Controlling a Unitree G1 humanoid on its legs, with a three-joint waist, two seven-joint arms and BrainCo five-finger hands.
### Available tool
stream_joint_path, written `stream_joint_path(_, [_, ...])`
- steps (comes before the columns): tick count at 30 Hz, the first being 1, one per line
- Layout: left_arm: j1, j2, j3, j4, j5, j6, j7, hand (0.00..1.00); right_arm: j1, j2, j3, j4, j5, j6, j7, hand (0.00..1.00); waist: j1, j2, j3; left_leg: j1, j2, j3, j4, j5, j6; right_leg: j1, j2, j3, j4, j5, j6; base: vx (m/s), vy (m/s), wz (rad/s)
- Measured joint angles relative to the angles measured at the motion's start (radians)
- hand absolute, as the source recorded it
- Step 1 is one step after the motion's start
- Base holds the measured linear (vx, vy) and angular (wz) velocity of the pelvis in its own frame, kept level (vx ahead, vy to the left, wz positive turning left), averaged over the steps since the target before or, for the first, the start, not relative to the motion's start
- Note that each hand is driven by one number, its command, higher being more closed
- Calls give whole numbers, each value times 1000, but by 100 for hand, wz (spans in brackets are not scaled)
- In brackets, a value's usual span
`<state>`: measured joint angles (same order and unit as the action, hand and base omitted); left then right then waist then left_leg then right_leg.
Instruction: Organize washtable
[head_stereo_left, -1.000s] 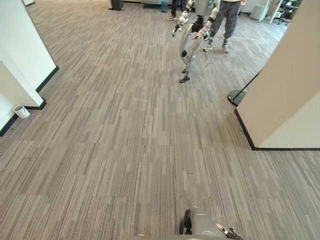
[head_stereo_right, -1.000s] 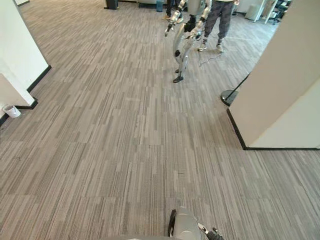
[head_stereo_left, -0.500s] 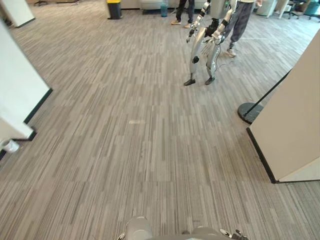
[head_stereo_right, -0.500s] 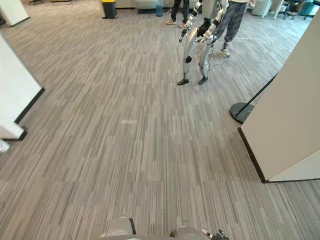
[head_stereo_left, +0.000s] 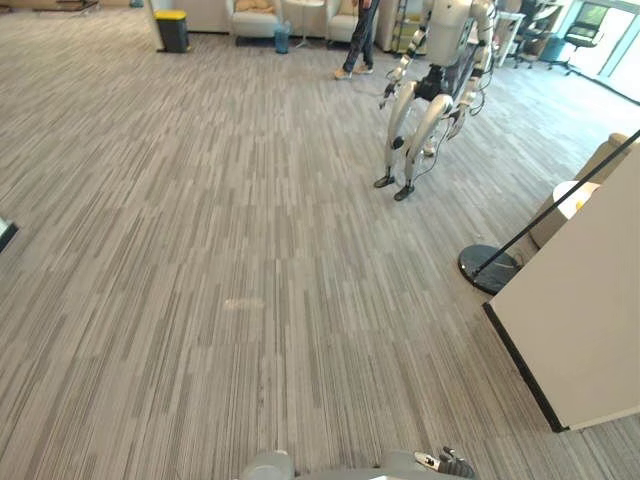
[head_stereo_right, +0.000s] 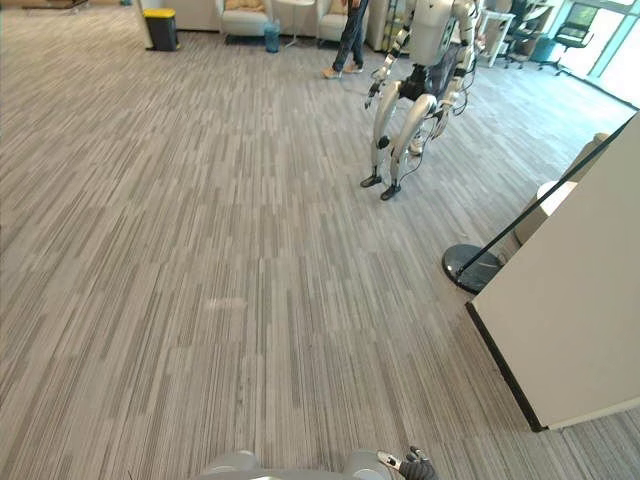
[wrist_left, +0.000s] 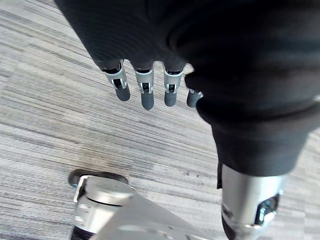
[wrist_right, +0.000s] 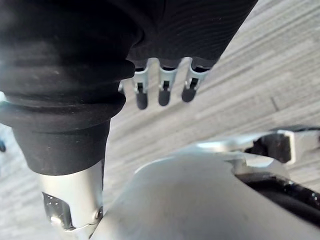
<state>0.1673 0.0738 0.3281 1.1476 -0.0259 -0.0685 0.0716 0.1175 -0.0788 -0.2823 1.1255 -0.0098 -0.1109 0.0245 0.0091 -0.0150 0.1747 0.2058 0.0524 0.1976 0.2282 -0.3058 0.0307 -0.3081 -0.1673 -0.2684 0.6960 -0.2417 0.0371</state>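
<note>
Floor: grey striped carpet (head_stereo_left: 250, 250) across both eye views, running from the lower edge up to the furniture at the top.

Left hand (wrist_left: 150, 40): hanging above the carpet in the left wrist view, dark ribbed cover towards the camera, touching nothing.

Left fingers (wrist_left: 146, 97): straight and loose, side by side with small gaps between the dark tips, clamped on nothing.

Right hand (wrist_right: 175, 30): likewise hanging above the carpet in the right wrist view, touching nothing.

Right fingers (wrist_right: 164, 92): straight, slightly apart in a row, closed round nothing.

Second humanoid robot (head_stereo_left: 435, 90): upper right of the left eye view, upright on the carpet with both feet down and arms hanging at its sides.

Person (head_stereo_left: 358, 35): top edge, just left of that robot and farther back; dark trousers and shoes on show.

Bin with yellow lid (head_stereo_left: 172, 30): upper left, upright at the far end of the carpet.

Pale armchair (head_stereo_left: 253, 15): top edge, right of the bin, with a small blue bin (head_stereo_left: 282, 38) just beside it.

White partition wall (head_stereo_left: 585, 310): right side, with a black skirting along its foot.

Black round stand base (head_stereo_left: 487, 268): flat on the carpet near the partition's corner, with a thin black pole (head_stereo_left: 560, 205) slanting up to the right.

Office chair (head_stereo_left: 583, 35): upper right corner, well behind the partition.
</note>
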Motion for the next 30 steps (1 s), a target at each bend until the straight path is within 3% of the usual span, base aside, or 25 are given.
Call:
stream_joint_path(1, [-10,-9,-7,-4,1,-3,2,0,16,-5,-8,-15,0,5,-1,0,1,20,-1,23,18,8,-25,-8,-13,-10,13,-46,-223,56,-1,396,-28,7])
stream_joint_path(2, [-14,-9,-6,-5,1,-7,2,0,23,0,-19,-13,0,6,-1,0,-2,20,3,49,19,5,-40,-16,-27,-13,22,-44,-353,105,8,638,-93,24])
stream_joint_path(3, [-15,-13,-2,-13,1,-8,4,0,30,7,-29,-18,1,11,-2,0,-11,21,5,89,28,0,-41,-37,-58,-14,27,-4,-416,151,-7,587,-127,35])
stream_joint_path(4, [-11,-17,1,-18,1,-8,5,0,37,8,-30,-25,1,12,-3,0,-19,22,5,105,36,-4,-29,-47,-72,-10,32,10,-388,198,-20,795,-266,41])
stream_joint_path(5, [-5,-23,34,-20,2,-9,5,0,48,20,-28,-39,-1,22,-2,0,-25,7,-4,98,53,-12,78,-45,-75,-10,44,50,-309,246,-56,809,-312,33])
stream_joint_path(6, [-6,-49,64,-21,2,-9,7,0,60,4,-31,-53,-1,23,0,0,-27,44,-13,20,108,-31,306,-21,-90,1,66,40,-246,207,-60,804,-313,19])
stream_joint_path(7, [-8,-67,85,-23,2,-9,6,0,66,-6,-31,-57,0,23,-1,0,-23,65,-16,-22,140,-37,415,15,-88,16,83,31,-235,182,-71,645,-240,-2])
stream_joint_path(8, [-4,-95,142,-35,1,-8,7,0,68,-20,-32,-70,0,26,-1,0,-21,89,-13,-111,200,-52,621,160,-82,57,119,23,-231,137,-88,516,-167,-16])
stream_joint_path(9, [0,-105,164,-39,0,-7,7,0,70,-22,-30,-76,0,28,-3,0,-21,93,-12,-149,231,-50,702,261,-81,82,136,23,-237,120,-98,623,-194,-25])
stream_joint_path(10, [7,-110,185,-43,0,-7,6,0,69,-23,-30,-79,0,30,-5,0,-18,97,-10,-211,292,-23,850,259,-68,144,169,30,-266,94,-109,485,-142,-25])
stream_joint_path(11, [10,-108,187,-43,0,-7,4,0,69,-22,-30,-77,0,31,-6,0,-17,93,-7,-239,309,-10,899,238,-51,179,180,36,-288,87,-113,578,-147,-39])
stream_joint_path(12, [10,-100,184,-44,-1,-8,4,0,59,-15,-31,-59,0,30,-9,0,-6,73,-1,-288,308,3,933,191,-64,247,185,56,-337,85,-117,546,-104,-44])
stream_joint_path(13, [10,-96,174,-61,-1,-9,4,0,53,-8,-32,-45,0,31,-10,0,8,53,5,-333,286,24,899,150,-71,317,183,77,-395,86,-115,532,-89,-40])
stream_joint_path(14, [11,-89,162,-63,-1,-10,4,0,50,-7,-32,-42,0,32,-12,0,9,49,5,-357,274,26,858,128,-78,347,182,80,-423,88,-112,482,-48,-26])
stream_joint_path(16, [14,-85,100,-83,-1,-20,8,0,37,-6,-32,-42,-1,31,-22,0,9,47,4,-415,230,36,591,96,-91,407,177,93,-492,81,-92,427,43,-22])
stream_joint_path(17, [10,-77,77,-84,-1,-25,15,0,32,-5,-32,-42,0,30,-24,0,9,44,3,-425,193,28,380,101,-95,422,165,107,-501,67,-71,354,110,-27])
stream_joint_path(18, [10,-73,61,-85,-1,-27,19,0,32,-5,-32,-43,0,28,-25,0,8,45,1,-422,171,13,269,111,-99,430,160,114,-504,59,-61,365,163,-38])
stream_joint_path(19, [11,-70,28,-85,-2,-28,27,0,35,-11,-30,-44,0,23,-26,0,12,52,-5,-415,137,-21,119,203,-96,433,154,133,-490,30,-35,378,220,-49])
stream_joint_path(20, [12,-55,12,-83,-2,-29,27,0,34,-4,-29,-44,0,21,-33,0,22,36,-9,-400,103,-30,126,243,-58,433,128,161,-457,-6,-11,471,273,-41])
stream_joint_path(22, [3,-18,-31,-80,-3,-31,38,0,37,17,-21,-42,0,16,-42,0,12,-4,-28,-381,65,5,118,194,-36,390,74,165,-331,-31,21,472,235,-24])
stream_joint_path(24, [8,8,-83,-77,-10,-39,41,0,35,24,-16,-40,4,6,-42,0,11,-12,-24,-290,41,41,73,172,-12,268,10,159,-32,10,72,381,195,-29])
stream_joint_path(25, [10,14,-95,-77,-10,-39,40,0,35,26,-15,-40,5,3,-43,0,5,-12,-24,-263,37,44,60,170,-8,260,-6,154,-3,0,62,315,135,-10])
stream_joint_path(28, [-1,29,-135,-78,-10,-53,36,0,38,27,-10,-42,5,-1,-43,0,5,-13,-32,-172,42,45,-12,162,-4,217,-36,73,-55,-28,61,226,76,10])
stream_joint_path(30, [-5,31,-138,-78,-12,-61,36,0,43,30,-11,-50,10,-5,-43,0,3,-16,-37,-158,46,21,-16,153,-19,199,-35,80,-248,13,57,254,2,36])
